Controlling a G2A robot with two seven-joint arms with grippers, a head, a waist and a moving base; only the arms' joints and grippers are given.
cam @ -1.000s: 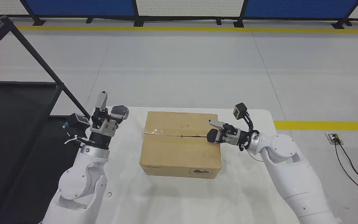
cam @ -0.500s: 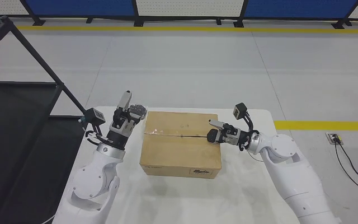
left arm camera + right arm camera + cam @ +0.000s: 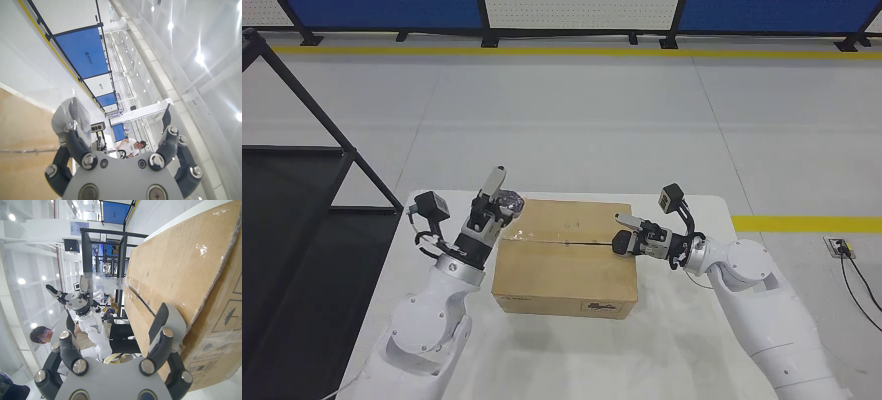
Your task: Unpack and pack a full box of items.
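Brown cardboard box (image 3: 564, 262), black handling symbols (image 3: 229, 314) on its side. Right gripper (image 3: 623, 231) spread, one finger on its top; left gripper (image 3: 502, 195) spread, clear tape (image 3: 75, 115) clinging.

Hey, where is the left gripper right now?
In the top view, the left gripper hangs open over the far left corner of the cardboard box, on the robot's left side, with clear tape clinging to one finger.
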